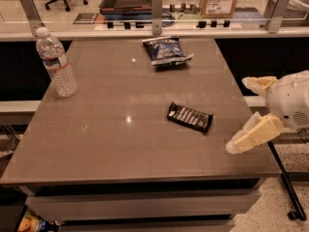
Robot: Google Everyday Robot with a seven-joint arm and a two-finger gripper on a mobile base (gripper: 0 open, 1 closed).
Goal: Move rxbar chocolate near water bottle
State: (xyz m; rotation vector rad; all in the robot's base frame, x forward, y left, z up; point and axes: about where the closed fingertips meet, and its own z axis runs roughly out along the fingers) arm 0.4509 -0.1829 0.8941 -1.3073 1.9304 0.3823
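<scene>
Hovering at the tabletop (pixel 120 144) edge with the tool (pixel 238 115) spread wide, gripping nothing, near rxbar chocolate (pixel 189 116), well apart from water bottle (pixel 57 63).

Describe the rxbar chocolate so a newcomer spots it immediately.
On the grey-brown table, look right of centre, just left of the open gripper at the right edge. The rxbar chocolate lies flat: small, black, white lettering, unlike the crinkled blue snack bag farther back.
</scene>
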